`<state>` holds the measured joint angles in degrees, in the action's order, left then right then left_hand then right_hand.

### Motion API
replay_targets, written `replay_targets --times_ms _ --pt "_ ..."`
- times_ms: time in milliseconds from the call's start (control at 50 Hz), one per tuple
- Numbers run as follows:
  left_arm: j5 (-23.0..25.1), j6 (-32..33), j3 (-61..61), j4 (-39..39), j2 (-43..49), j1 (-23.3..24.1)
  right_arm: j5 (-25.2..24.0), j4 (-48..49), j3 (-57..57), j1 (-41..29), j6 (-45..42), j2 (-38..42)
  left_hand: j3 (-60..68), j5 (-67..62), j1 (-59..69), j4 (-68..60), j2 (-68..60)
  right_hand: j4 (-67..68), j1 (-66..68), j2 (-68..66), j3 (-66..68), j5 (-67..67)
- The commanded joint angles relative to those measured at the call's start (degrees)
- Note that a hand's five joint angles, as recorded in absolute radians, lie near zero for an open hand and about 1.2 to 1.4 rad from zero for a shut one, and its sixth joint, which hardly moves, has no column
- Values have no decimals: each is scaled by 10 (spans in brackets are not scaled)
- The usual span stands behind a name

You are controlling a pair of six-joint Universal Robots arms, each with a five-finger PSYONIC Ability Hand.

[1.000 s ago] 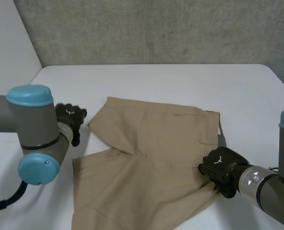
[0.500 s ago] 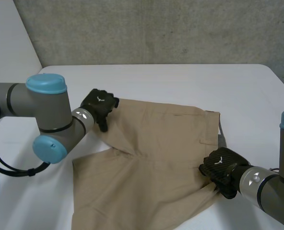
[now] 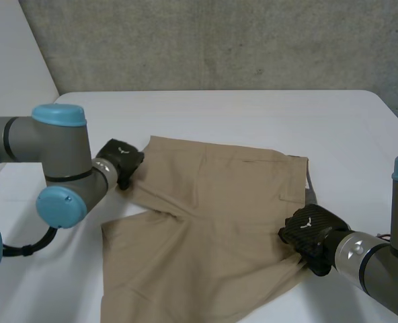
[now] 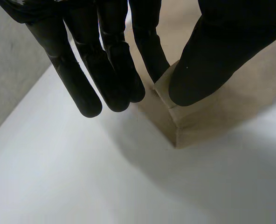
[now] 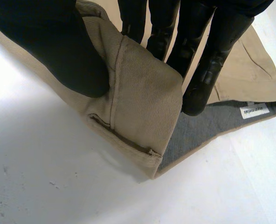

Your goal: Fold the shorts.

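Tan shorts (image 3: 212, 222) lie spread flat on the white table (image 3: 253, 111), with the waistband toward the right arm. My left hand (image 3: 120, 161) is at the near corner of the far leg's hem. In the left wrist view the shorts (image 4: 208, 116) have that corner pinched between my left hand's (image 4: 114, 70) thumb and one finger, the other fingers straight beside it. My right hand (image 3: 310, 235) grips the waistband edge. In the right wrist view its thumb (image 5: 49, 42) and fingers (image 5: 208, 60) pinch a raised fold of the shorts (image 5: 142, 98).
A grey concrete wall (image 3: 219, 40) stands behind the table's far edge. Bare white table lies beyond the shorts and to their left. The grey inside of the waistband with a white label (image 5: 252, 110) shows beside my right hand.
My left hand came in from the bare table at the left onto the leg's corner and closed on it. The right hand and the shorts stayed put.
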<state>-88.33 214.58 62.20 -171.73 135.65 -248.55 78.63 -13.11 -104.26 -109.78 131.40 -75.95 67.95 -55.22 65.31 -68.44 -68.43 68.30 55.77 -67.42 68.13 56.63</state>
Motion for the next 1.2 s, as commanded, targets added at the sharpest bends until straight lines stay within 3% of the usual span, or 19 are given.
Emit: replay_targets --times_ms 20,320,400,420,500,700,860,960,1200 --pt "-28 1 68 -4 -10 -17 0 1 -1 -3 1 0 121 -148 147 -116 -116 117 242 -126 119 134" --pt "-28 -4 86 -5 -37 -19 0 1 1 -6 25 -1 77 -105 104 -72 -72 117 242 -126 119 134" --pt "-30 -2 87 -5 -40 -13 0 1 3 -4 25 -1 -237 209 -210 242 241 117 242 -126 119 134" --pt "-32 0 87 -5 -42 -11 2 1 3 -4 26 -1 -391 363 -364 396 396 117 242 -126 119 134" --pt "-31 -2 93 -3 -75 -6 0 1 6 -6 27 -2 -542 515 -515 547 547 117 242 -126 119 134" --pt "-32 -29 189 -4 -231 -4 0 1 49 -5 104 0 -530 503 -504 535 535 117 242 -126 119 134" --pt "-31 -182 312 4 -374 30 0 1 122 -6 185 54 -492 464 -465 496 496 117 242 -126 119 134" --pt "-32 -280 381 39 -453 79 -1 7 144 -5 215 74 -492 464 -465 496 496 117 242 -126 119 134" --pt "-62 -411 452 89 -488 174 2 77 161 -6 286 108 -492 464 -465 496 496 117 242 -126 119 134"
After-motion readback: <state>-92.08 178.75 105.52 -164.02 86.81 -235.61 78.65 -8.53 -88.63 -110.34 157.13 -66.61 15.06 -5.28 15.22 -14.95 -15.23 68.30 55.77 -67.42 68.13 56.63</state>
